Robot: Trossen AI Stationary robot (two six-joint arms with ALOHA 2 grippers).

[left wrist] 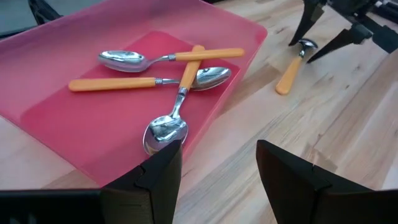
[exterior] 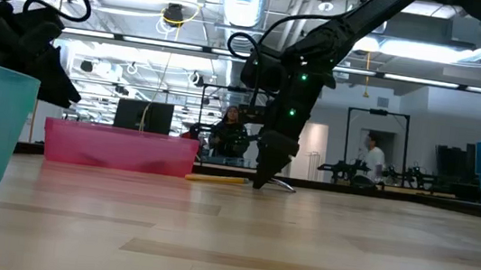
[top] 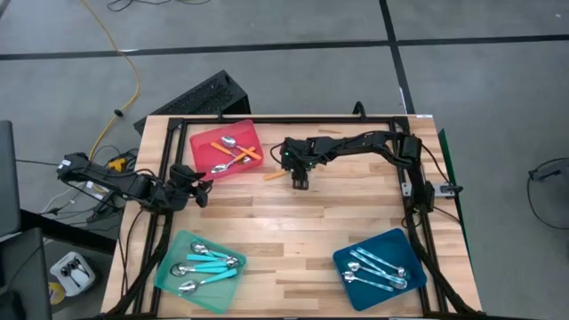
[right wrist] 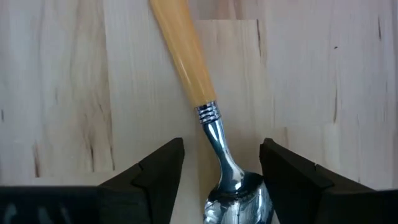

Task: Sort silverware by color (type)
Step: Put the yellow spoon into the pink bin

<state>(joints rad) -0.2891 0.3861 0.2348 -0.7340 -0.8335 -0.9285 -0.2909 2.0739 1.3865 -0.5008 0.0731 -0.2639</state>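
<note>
A: Item one, your right gripper (top: 300, 184)?
B: You have it pointing down at the table's far middle, fingers (right wrist: 155, 171) spread, one on each side of the neck of a lone orange-handled spoon (right wrist: 199, 106). The pads stand apart from the metal; nothing is pinched. That spoon lies flat on the wooden table (top: 302, 240), just beside the near right corner of the red tray (top: 200, 140), with its bowl under your gripper and its handle running toward the tray.

A: Item two, red tray contents?
B: You'll count three orange-handled spoons (left wrist: 180, 81) lying crossed over one another. The tray sits at the far left of the table.

A: Item three, your left gripper (top: 201, 191)?
B: It hovers over the table just off the red tray's near left corner, fingers (left wrist: 158, 180) spread and holding nothing.

A: Item four, near edge?
B: At the near left corner you have the mint-green tray (top: 169, 267) with turquoise-handled spoons (top: 209, 264), about four. At the near right corner, the dark-blue tray (top: 351, 258) with pale blue patterned spoons (top: 378, 269), several, exact count unclear.

A: Beyond the table?
B: A black box (top: 191, 100) and a yellow cable (top: 124, 53) on the floor past the far edge.
</note>
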